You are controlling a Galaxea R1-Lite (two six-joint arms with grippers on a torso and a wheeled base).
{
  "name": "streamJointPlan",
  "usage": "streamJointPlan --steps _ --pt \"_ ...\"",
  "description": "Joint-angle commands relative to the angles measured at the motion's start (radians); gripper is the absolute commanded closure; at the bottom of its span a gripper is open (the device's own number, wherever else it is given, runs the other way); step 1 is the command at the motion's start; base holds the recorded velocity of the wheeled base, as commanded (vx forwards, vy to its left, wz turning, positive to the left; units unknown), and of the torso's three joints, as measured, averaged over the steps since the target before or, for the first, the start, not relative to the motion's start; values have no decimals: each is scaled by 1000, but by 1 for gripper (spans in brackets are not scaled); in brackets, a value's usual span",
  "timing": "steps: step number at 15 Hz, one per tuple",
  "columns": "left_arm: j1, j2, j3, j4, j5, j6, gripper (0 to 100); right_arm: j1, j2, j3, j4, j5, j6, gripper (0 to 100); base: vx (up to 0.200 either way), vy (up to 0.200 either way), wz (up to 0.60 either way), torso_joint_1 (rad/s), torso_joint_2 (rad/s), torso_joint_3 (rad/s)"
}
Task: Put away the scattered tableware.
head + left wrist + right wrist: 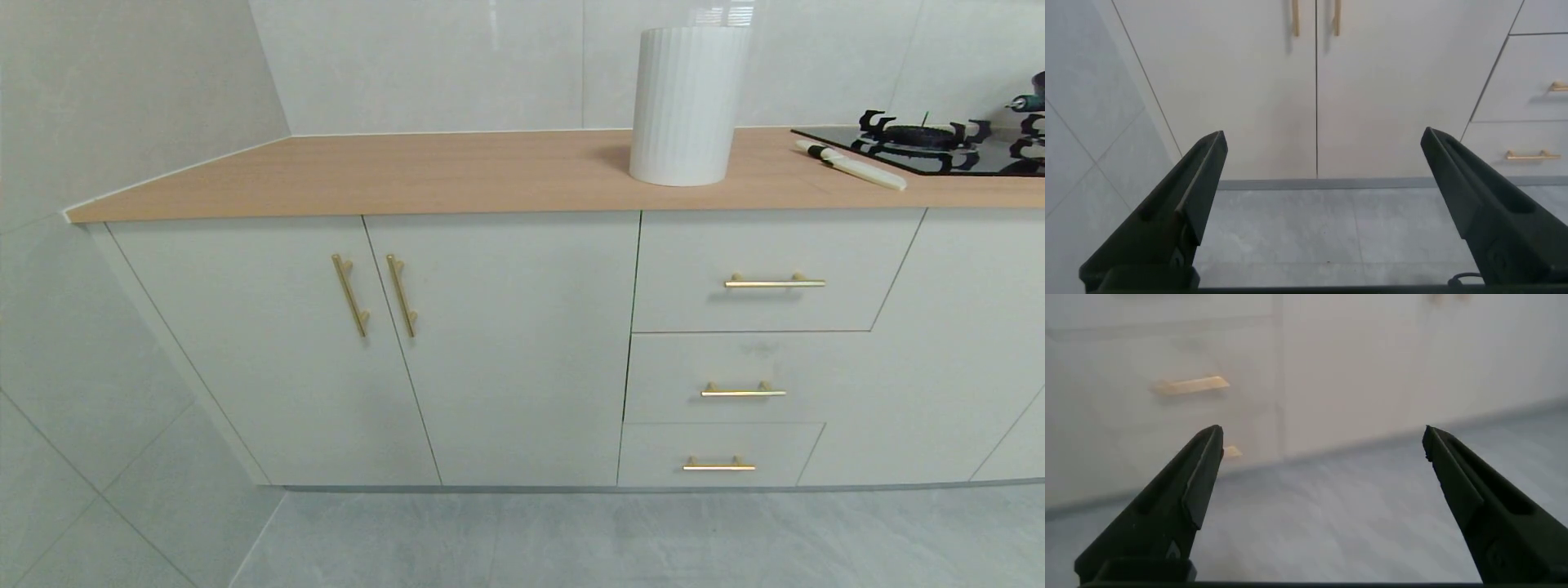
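A cream-handled knife (853, 166) lies on the wooden counter (392, 171) at the right, beside the black hob (939, 147). A tall white ribbed container (686, 102) stands upright on the counter just left of the knife. My left gripper (1323, 143) is open and empty, held low above the grey floor and facing the double cabinet doors (1315, 82). My right gripper (1323, 441) is also open and empty, low above the floor and facing the drawers (1167, 384).
Below the counter are two cabinet doors with gold handles (375, 294) and three drawers with gold handles (743, 392). Tiled walls close off the left side (122, 90) and the back. Grey floor tiles (571, 539) spread in front of the cabinets.
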Motion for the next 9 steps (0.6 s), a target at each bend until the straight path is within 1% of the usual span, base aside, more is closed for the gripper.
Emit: streamJointPlan --steps 1,3,4,9 --pt "0 2 0 -1 0 0 0 0 -1 70 -29 127 -1 0 0 0 0 0 0 0" --pt "0 2 0 -1 0 0 0 2 -1 70 -14 197 -5 0 0 0 0 0 0 0" --pt "0 0 0 -1 0 2 0 2 1 68 38 274 9 0 0 0 0 0 0 0" --pt "0 0 0 -1 0 0 0 2 -1 70 23 271 29 0 0 0 0 0 0 0"
